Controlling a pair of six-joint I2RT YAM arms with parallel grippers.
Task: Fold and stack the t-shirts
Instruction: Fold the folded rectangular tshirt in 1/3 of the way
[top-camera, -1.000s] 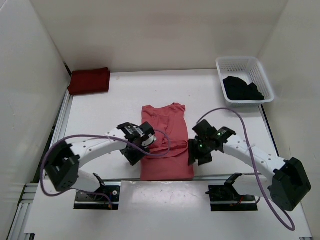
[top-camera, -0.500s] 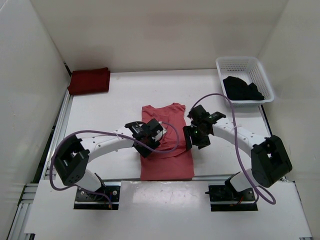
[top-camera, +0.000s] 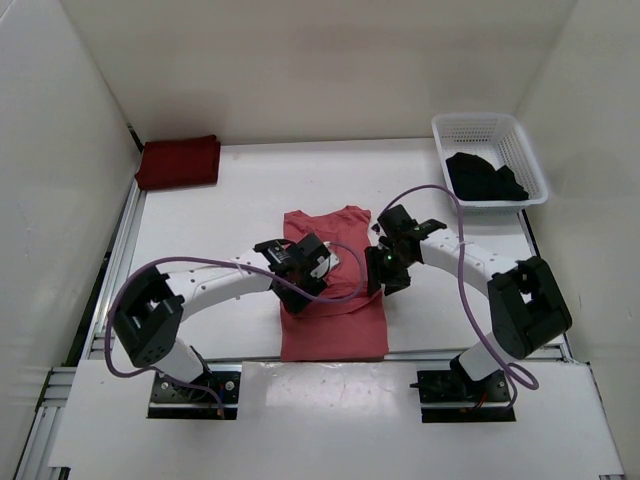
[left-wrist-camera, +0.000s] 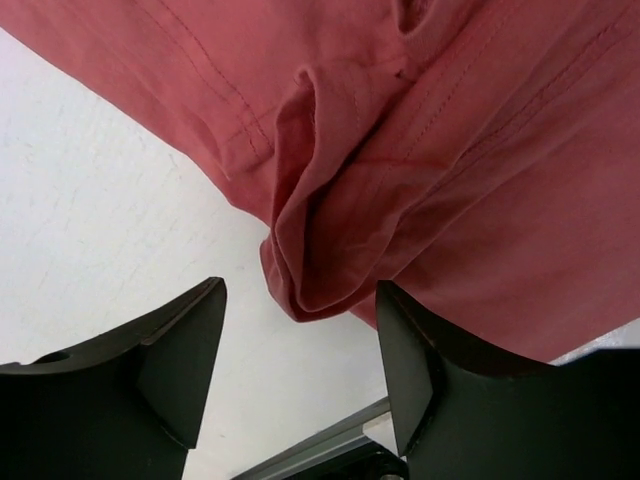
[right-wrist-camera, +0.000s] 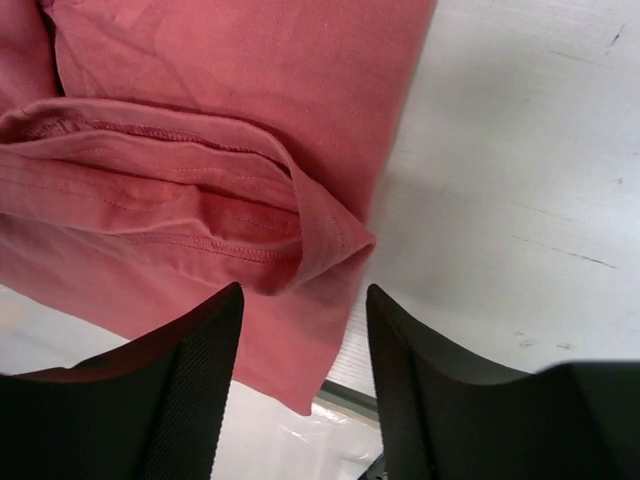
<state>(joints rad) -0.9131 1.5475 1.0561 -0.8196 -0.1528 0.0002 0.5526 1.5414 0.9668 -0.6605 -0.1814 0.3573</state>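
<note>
The salmon pink cloth t-shirt (top-camera: 335, 300) lay flat in the middle of the white desk (top-camera: 230, 210), reaching its near edge, with a loose fold running across it. The left fingers (left-wrist-camera: 180, 360) stood spread apart and grasped nothing, low over the shirt's left edge, where a bunched end of the fold sat just ahead of them. The right fingers (right-wrist-camera: 200, 370) were likewise released at the right edge, with the fold's corner just beyond their tips. A dark maroon cloth t-shirt (top-camera: 178, 162) lay folded at the far left corner. A black cloth t-shirt (top-camera: 485, 180) lay crumpled inside the white plastic mesh basket (top-camera: 490, 125) at the far right.
</note>
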